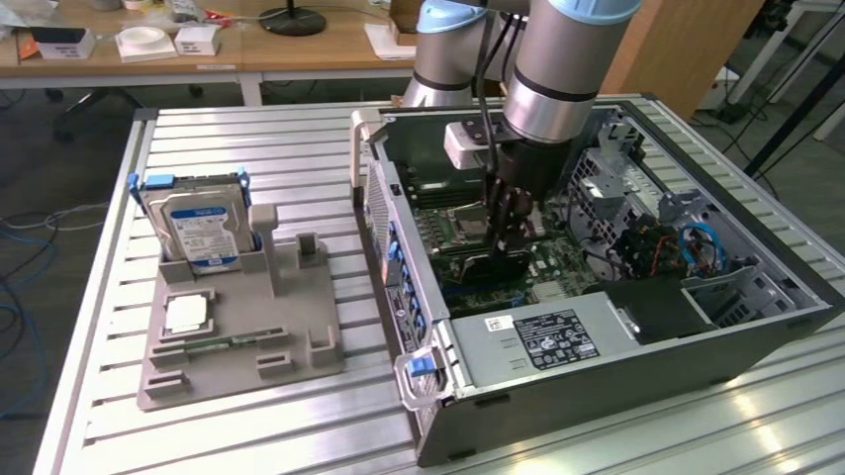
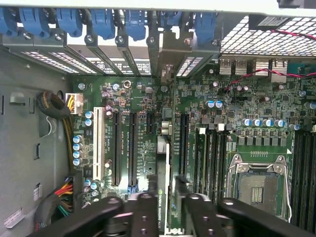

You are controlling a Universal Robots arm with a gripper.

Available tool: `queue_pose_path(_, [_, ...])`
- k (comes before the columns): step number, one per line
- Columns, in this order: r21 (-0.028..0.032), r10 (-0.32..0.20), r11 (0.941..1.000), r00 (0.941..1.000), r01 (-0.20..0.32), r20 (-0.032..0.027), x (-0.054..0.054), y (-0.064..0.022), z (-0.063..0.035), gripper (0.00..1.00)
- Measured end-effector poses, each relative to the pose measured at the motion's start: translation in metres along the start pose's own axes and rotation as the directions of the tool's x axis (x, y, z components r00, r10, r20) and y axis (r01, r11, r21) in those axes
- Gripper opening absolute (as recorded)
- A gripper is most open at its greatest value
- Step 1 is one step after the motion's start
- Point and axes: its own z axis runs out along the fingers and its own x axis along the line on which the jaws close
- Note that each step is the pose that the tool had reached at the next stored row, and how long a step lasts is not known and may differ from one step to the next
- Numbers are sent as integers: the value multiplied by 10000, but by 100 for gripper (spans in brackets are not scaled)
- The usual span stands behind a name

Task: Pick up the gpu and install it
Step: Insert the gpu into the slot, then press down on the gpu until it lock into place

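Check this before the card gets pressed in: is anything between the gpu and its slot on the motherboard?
Nothing visible stands in the way. The gpu stands edge-on against the motherboard, in line with the long expansion slots, and no cable crosses it. Whether it is fully seated cannot be told.

Setting: robotics lab. Evidence: slotted aluminium bench (image 1: 264, 148), open computer case (image 1: 634, 327), grey fixture tray (image 1: 237, 336), wooden desks (image 1: 198, 49), floor cables (image 1: 40, 223).

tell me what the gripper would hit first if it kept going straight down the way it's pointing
The gripper points down into the open computer case with the gpu edge-on between its fingers. Straight on, the card would likely meet the motherboard at its expansion slots first; depth there is hard to judge.
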Motion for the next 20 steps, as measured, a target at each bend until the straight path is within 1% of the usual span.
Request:
queue_pose_path(2, [0, 0, 10000, 10000, 0, 0, 0, 0, 0, 25])
queue_pose_path(4, [0, 0, 10000, 10000, 0, 0, 0, 0, 0, 14])
queue_pose_path(5, [0, 0, 10000, 10000, 0, 0, 0, 0, 0, 11])
queue_pose_path(20, [0, 0, 10000, 10000, 0, 0, 0, 0, 0, 11])
